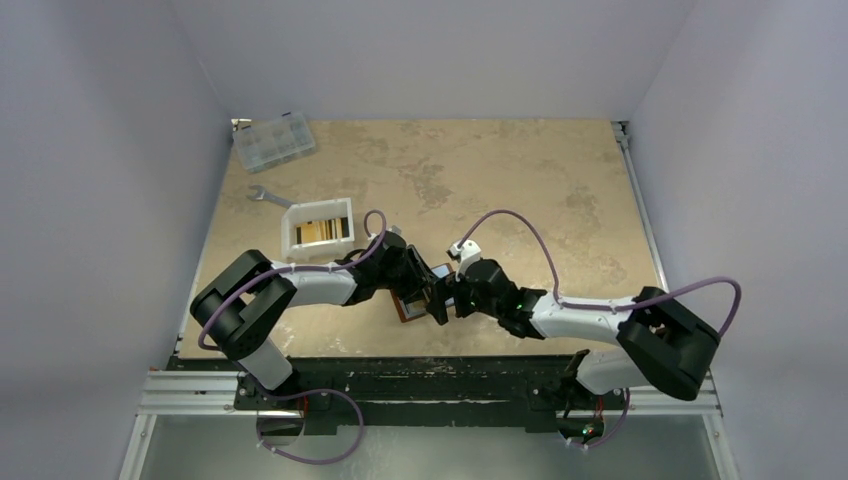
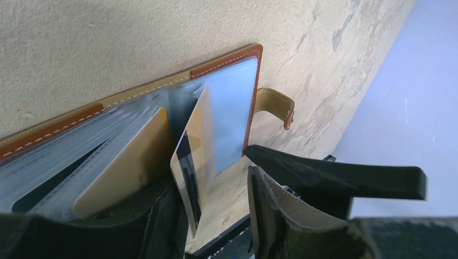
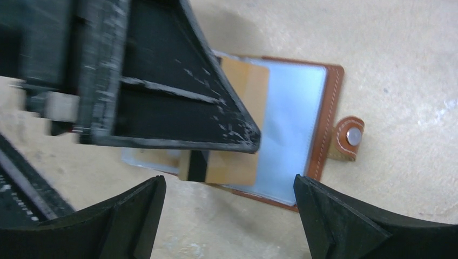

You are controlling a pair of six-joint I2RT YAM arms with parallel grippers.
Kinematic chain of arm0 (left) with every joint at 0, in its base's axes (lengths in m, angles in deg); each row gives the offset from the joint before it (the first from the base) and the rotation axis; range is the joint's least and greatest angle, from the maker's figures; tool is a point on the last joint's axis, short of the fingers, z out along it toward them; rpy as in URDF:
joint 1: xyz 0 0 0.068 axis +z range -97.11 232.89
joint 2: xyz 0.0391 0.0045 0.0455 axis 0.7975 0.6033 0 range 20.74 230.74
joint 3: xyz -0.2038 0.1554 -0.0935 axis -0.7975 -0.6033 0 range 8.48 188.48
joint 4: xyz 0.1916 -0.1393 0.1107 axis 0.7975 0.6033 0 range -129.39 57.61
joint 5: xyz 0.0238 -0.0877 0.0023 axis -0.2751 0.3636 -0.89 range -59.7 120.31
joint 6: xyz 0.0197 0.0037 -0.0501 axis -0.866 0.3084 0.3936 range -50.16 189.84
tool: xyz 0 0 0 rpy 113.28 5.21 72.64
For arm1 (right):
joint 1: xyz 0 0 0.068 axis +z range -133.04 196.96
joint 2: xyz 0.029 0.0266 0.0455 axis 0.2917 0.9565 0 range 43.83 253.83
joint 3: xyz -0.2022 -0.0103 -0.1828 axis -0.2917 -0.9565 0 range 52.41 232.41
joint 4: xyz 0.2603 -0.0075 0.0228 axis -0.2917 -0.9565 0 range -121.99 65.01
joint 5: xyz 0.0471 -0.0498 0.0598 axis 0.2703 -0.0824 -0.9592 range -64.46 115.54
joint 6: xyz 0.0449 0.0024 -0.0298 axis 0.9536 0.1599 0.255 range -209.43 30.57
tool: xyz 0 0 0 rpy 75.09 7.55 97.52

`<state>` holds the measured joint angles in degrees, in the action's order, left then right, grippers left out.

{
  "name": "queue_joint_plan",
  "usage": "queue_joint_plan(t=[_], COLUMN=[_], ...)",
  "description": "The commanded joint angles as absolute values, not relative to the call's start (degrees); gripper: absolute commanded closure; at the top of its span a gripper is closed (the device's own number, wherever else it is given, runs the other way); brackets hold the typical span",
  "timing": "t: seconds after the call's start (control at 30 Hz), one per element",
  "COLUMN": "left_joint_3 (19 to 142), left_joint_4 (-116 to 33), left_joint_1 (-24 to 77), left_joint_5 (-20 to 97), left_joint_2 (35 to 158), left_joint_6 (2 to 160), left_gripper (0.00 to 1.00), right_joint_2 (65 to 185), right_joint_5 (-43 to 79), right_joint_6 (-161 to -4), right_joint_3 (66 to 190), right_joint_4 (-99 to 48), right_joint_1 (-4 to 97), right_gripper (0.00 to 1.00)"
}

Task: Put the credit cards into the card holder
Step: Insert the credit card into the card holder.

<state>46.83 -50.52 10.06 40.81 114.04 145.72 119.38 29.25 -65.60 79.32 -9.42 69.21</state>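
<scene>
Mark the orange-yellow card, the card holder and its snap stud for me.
orange-yellow card point(image 3: 229, 168): right wrist view, lower end beside its black stripe.
card holder point(image 3: 323, 127): right wrist view, stitched brown leather edge.
snap stud point(image 3: 354, 136): right wrist view, centre of the metal stud.

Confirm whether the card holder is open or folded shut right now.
Open. The card holder lies spread on the table, clear sleeves facing up, its snap tab unfastened off to one side.

- White tray point(image 1: 318, 225): sitting beyond and to the left of the left gripper point(image 1: 432, 300), near it.
- Silver wrench point(image 1: 268, 195): lying farther out, just past the tray.
- Clear compartmented box point(image 1: 273, 141): resting farthest away, at the far-left corner of the table point(image 1: 500, 180).
</scene>
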Motion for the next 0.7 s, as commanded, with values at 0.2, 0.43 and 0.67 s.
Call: queue_joint_plan(t=[0.2, 0.43, 0.67], left_joint_3=[44.4, 45.3, 48.7], left_joint_4=[-45.7, -41.7, -34.3], left_joint_1=[10.4, 11.5, 14.0], left_joint_5=[40.2, 40.8, 42.3], left_joint_2=[114.1, 113.3, 112.2], left_joint_6=[143.8, 141.1, 137.8], left_gripper=[0.55, 0.57, 0.57], right_joint_2=[124.7, 128.3, 129.9], right_joint_5=[36.3, 36.8, 34.9], right_joint_6=[-63.5, -58.2, -56.9], right_joint_3=[83.1, 83.8, 83.6], right_joint_4=[-8.7, -10.2, -8.9], right_joint_1=[70.1, 70.1, 70.1], right_gripper=[0.03, 0.19, 0.37])
